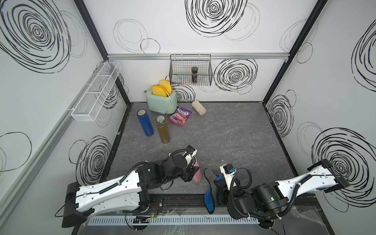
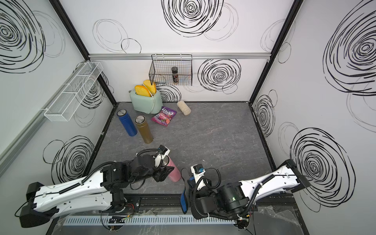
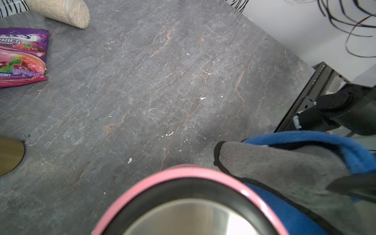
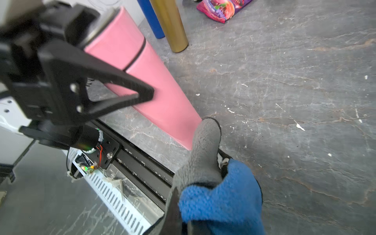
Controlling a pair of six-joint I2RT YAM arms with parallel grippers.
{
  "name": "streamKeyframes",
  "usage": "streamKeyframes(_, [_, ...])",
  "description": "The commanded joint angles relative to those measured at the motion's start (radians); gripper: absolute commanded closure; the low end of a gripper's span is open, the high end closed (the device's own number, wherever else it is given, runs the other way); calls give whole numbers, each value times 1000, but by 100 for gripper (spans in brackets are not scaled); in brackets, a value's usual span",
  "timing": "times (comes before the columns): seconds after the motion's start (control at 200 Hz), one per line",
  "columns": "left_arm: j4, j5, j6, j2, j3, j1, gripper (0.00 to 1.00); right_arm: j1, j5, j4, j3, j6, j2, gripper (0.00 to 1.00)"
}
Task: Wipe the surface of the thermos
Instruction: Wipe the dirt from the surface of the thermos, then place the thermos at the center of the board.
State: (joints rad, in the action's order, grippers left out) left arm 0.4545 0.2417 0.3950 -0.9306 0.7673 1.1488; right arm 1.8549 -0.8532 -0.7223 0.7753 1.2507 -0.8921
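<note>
Blue-and-grey microfibre cloth (image 1: 209, 179) sits at the front edge of the workspace, draped over and clamped in the right gripper (image 1: 218, 183). The jaws are fully closed on the fabric (the black fingers are partly buried in the folds but can be made out at the bottom of the right wrist view). In that view the grey lobe of the cloth points toward the base of the pink thermos (image 4: 162, 97) and overlaps its lower edge. Whether the fabric touches the thermos cannot be determined.

Just to the left of the cloth in both top views, the pink thermos stands upright near the front edge of the grey stone-pattern tabletop (image 1: 234, 138), base down on the surface. The left gripper (image 1: 193, 167) is closed around its body just below the lid seam. One black triangular finger (image 4: 67, 65) lies across the near side of the barrel; the opposite finger is hidden behind it. The left wrist view looks down onto the steel cap.

Farther back and to the left, well apart from the pink unit, a gold thermos (image 1: 162, 130) and a blue thermos (image 1: 144, 123) stand side by side. A purple candy bag (image 1: 179, 118) lies flat just right of the gold one.

Behind these, a mint-green toaster (image 1: 160, 102) holds two yellow toast slices (image 1: 158, 90) in its slots. To its right, a clear jar of pale grains (image 1: 199, 107) lies on its side.

On the back wall, a black wire basket (image 1: 204, 71) hangs from the rail with a dark spice jar (image 1: 194, 74) upright inside. A white mesh basket (image 1: 95, 91) is mounted on the left wall.
</note>
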Motion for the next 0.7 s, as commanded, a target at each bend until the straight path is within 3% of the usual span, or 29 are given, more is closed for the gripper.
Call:
streamKeyframes(0.0, [-117, 122, -27, -32, -16, 14, 97, 6, -59, -114, 9, 83, 24, 100])
streamKeyframes(0.125, [-155, 230, -35, -79, -30, 55, 97, 6, -67, -154, 5, 119, 48, 100])
streamKeyframes(0.255, [-198, 252, -51, -123, -40, 78, 87, 6, -64, -179, 6, 139, 55, 100])
streamKeyframes(0.475, [-202, 311, -57, -154, -48, 97, 43, 6, -56, -179, 4, 146, 47, 100])
streamKeyframes(0.62, [-238, 317, -64, -144, -66, 97, 25, 6, -48, -167, -5, 150, 45, 100])
streamKeyframes(0.645, [-246, 326, -63, -142, -71, 97, 15, 6, -47, -166, -7, 151, 46, 100])
streamKeyframes(0.695, [-266, 333, -66, -135, -85, 98, 13, 6, -46, -162, -11, 153, 48, 100])
